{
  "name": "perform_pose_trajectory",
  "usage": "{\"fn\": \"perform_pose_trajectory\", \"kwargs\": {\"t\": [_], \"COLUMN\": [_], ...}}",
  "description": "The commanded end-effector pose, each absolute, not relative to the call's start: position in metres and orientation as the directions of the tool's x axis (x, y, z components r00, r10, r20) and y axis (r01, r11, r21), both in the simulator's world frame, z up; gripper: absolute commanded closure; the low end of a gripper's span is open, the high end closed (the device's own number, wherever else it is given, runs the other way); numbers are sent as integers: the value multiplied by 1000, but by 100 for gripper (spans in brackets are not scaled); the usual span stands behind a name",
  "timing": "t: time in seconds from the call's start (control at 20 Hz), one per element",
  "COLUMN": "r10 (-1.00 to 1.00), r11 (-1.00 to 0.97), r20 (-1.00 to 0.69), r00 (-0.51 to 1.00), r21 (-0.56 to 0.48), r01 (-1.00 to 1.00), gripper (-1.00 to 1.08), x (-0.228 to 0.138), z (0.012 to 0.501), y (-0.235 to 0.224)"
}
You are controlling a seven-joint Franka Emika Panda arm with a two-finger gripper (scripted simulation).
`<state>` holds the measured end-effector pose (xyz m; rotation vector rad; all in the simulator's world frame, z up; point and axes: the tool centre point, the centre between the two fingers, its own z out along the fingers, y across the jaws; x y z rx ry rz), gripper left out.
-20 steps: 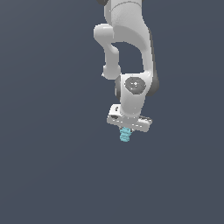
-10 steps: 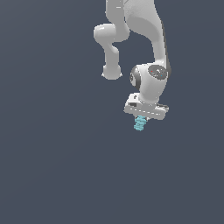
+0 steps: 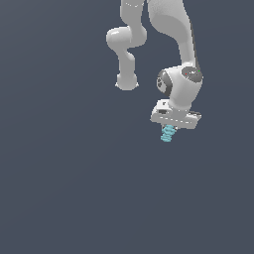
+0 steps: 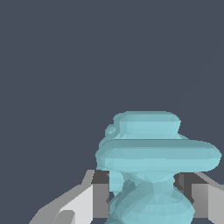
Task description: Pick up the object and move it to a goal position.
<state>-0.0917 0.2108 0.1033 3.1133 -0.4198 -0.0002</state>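
Note:
The object [image 3: 168, 133] is a small light-cyan, ridged, screw-like lump. It hangs below my white gripper [image 3: 170, 128] in the exterior view, right of centre. The gripper is shut on its upper part, and the lower part sticks out beneath the fingers. In the wrist view the object [image 4: 153, 153] fills the lower middle, held between the two fingers [image 4: 98, 194], one on each side of it. No goal marker shows in either view.
The white arm [image 3: 173, 44] comes down from the top of the exterior view. Everything around it is a plain dark grey-blue surface with no other objects or edges in view.
The gripper has carried the object steadily toward the exterior view's right and slightly upward. The grip on the object has not changed.

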Motion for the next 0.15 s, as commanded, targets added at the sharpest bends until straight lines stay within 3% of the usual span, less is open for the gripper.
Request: {"fn": "perform_pose_trajectory", "kwargs": {"t": [0.0, 0.1], "r10": [-267, -267], "r11": [-964, -964], "r20": [0, 0], "r00": [964, 964], "r21": [0, 0], "r01": [-267, -267], "gripper": [108, 108], "x": [-94, -94], "z": [104, 104], "y": [215, 215]}}
